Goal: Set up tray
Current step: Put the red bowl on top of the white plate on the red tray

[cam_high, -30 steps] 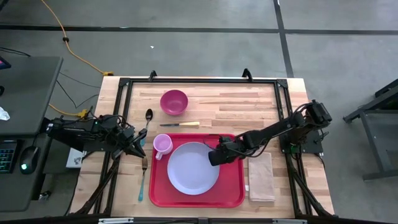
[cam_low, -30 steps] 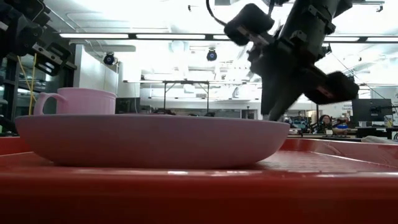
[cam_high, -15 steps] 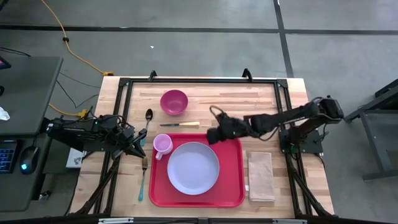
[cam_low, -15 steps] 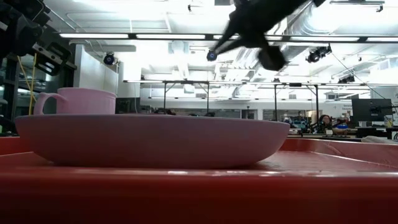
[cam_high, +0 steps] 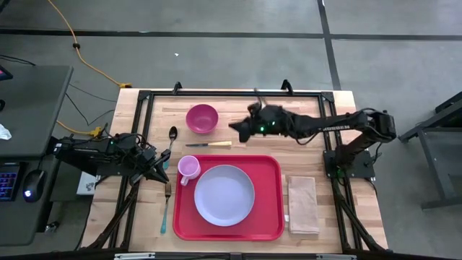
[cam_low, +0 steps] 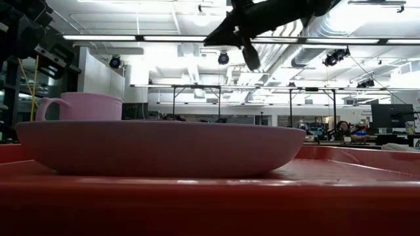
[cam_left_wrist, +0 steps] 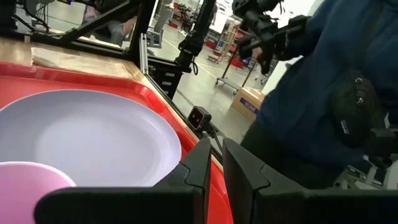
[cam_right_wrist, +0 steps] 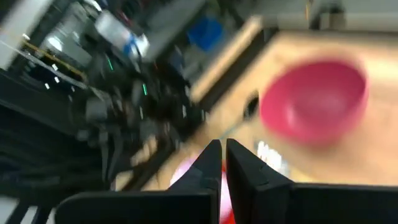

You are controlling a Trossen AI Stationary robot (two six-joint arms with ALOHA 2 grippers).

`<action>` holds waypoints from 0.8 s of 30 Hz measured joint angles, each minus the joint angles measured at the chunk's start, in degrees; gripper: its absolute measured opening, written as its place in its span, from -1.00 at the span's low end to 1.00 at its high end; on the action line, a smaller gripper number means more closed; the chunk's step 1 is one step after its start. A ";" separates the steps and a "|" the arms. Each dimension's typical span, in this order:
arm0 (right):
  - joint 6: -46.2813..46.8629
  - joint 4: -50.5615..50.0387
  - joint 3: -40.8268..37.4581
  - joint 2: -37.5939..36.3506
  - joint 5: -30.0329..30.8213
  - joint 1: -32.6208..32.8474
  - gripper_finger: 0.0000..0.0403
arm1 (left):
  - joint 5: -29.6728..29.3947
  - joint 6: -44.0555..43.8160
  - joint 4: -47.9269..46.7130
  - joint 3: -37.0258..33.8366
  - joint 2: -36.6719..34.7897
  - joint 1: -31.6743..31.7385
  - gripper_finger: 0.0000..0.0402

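Pale wood-plank worktop carries large flat red plastic tray; grey concrete floor around. Right tool clenched, empty, above worktop. Left tool nearly shut, grasp unclear.

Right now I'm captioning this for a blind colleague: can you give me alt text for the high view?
A large flat red plastic tray on a wooden table holds a round lavender plate and a pink mug. The right gripper, fingers shut, hovers beside a magenta bowl; the left gripper waits by a fork.
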 joint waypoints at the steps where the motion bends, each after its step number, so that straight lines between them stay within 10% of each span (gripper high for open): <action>1: -1.46 1.99 0.00 0.00 -0.38 -1.01 -1.00 | -0.01 0.01 0.15 -0.01 -0.01 0.00 -0.63; 9: -8.23 5.38 0.86 0.16 -12.14 -9.42 -0.99 | -0.18 -0.01 1.94 -0.11 -0.01 0.00 -0.63; 24: -18.07 -33.19 33.40 19.58 -14.87 -12.96 -0.39 | -1.12 -0.01 1.59 -0.05 -0.01 0.00 -0.63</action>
